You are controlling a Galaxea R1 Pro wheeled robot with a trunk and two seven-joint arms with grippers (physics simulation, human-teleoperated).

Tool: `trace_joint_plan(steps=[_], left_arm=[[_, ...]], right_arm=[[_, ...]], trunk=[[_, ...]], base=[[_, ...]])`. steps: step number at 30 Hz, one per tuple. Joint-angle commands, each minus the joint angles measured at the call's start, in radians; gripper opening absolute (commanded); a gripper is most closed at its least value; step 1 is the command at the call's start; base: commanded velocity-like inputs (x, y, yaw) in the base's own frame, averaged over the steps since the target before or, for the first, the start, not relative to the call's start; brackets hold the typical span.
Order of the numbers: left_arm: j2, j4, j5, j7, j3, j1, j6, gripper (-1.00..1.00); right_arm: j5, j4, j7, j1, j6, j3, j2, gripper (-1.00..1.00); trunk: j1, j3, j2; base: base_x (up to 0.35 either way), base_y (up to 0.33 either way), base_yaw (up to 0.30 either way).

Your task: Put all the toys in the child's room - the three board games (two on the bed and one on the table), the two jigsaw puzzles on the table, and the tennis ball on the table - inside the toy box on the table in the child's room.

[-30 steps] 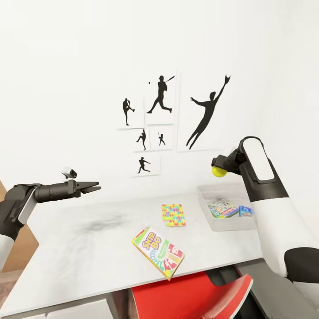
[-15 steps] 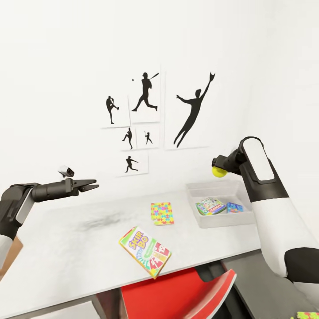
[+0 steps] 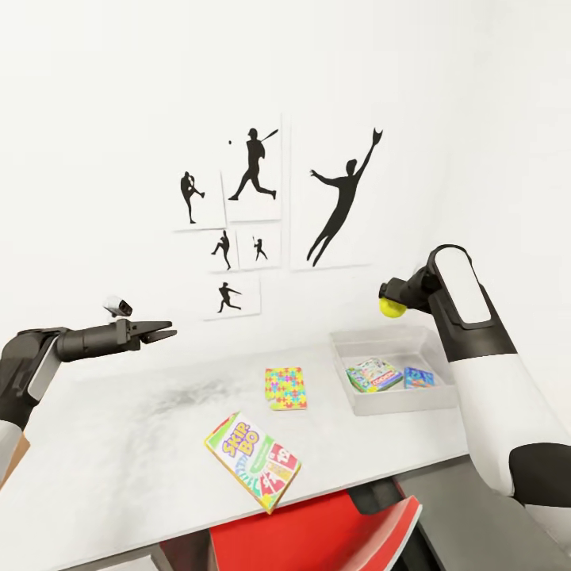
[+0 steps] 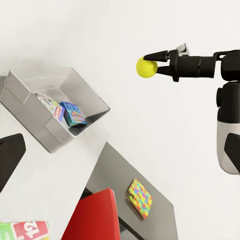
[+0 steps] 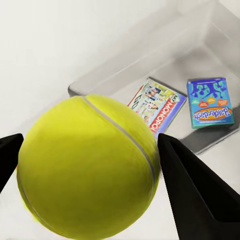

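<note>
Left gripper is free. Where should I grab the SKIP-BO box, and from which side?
The SKIP-BO box lies flat on the table, one corner at or just past the front edge near the red chair. Probably bring the left gripper in from that edge and pinch that corner across its thickness, since lying flat hides its underside elsewhere.

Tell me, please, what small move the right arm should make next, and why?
Probably lower the right pincer a little toward the toy box and then open it: it grips the tennis ball high up, on the near side of the box, and the box already holds the Monopoly box and the Balderdash box.
</note>
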Motion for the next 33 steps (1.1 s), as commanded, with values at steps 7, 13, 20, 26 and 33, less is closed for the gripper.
trace_joint_plan(steps=[7, 13, 20, 26, 33], left_arm=[[0.0, 0.0, 0.002, -0.002, 0.0, -0.001, 0.011, 1.0], [0.0, 0.0, 0.002, -0.002, 0.0, -0.001, 0.011, 1.0], [0.0, 0.0, 0.003, -0.002, 0.0, -0.001, 0.011, 1.0], [0.0, 0.0, 0.003, -0.002, 0.0, -0.001, 0.012, 1.0], [0.0, 0.0, 0.002, -0.002, 0.0, -0.001, 0.009, 1.0]], right_arm=[[-0.01, -0.001, -0.011, -0.001, 0.008, 0.002, -0.002, -1.0], [-0.01, 0.0, -0.009, -0.001, 0.006, 0.002, -0.003, -1.0], [-0.01, 0.0, -0.01, -0.001, 0.006, 0.002, -0.003, -1.0], [-0.01, 0.0, -0.011, -0.001, 0.005, 0.002, -0.003, -1.0], [-0.01, 0.0, -0.011, 0.0, 0.006, 0.002, -0.003, -1.0]], trunk=[[0.001, -0.002, -0.002], [0.001, -0.002, -0.002], [0.001, -0.002, -0.002], [0.001, -0.002, -0.002], [0.001, -0.002, -0.002]], base=[[0.119, 0.058, 0.0], [0.077, 0.029, 0.0], [0.138, 0.026, 0.0], [0.166, -0.004, 0.0], [0.04, -0.007, 0.0]])
